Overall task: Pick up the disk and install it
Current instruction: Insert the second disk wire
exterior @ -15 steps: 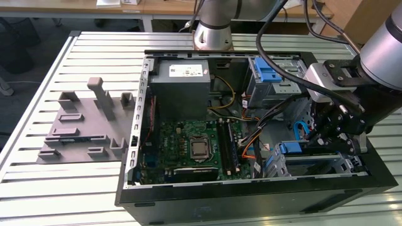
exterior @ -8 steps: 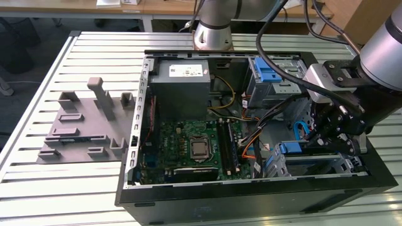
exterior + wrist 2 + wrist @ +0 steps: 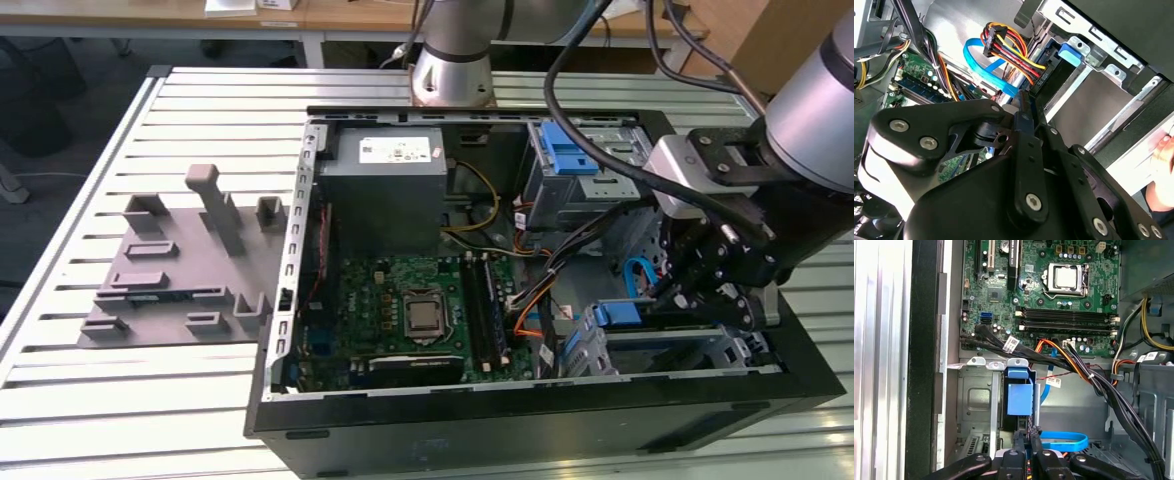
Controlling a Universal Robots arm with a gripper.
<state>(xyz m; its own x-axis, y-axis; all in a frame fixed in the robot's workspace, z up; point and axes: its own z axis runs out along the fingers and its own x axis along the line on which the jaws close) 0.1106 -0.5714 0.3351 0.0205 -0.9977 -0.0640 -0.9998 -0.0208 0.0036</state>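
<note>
Gripper (image 3: 714,290) is down inside the open PC case (image 3: 534,400), at the case's corner nearest the exterior view's lower right, over the drive cage (image 3: 667,345). In both wrist views the two fingers (image 3: 1026,447) sit pressed close together, almost no gap, closed on something thin and dark between them; can't tell for sure that it's the disk. Blue bracket (image 3: 1020,395) of the disk stands upright in the cage slot, just ahead of the fingertips in the first wrist view. Drive body itself is mostly hidden by the cage and the fingers. Blue flat cable (image 3: 1064,441) loops beside the fingers; a multicolour power cable (image 3: 1011,52) runs to a plug just beyond them in the second wrist view. Motherboard (image 3: 400,310) lies in the middle of the case, grey box (image 3: 387,170) at the far edge. Grey fixture plate (image 3: 174,270) sits on the bench (image 3: 80,400), outside the case at the exterior view's left.
</note>
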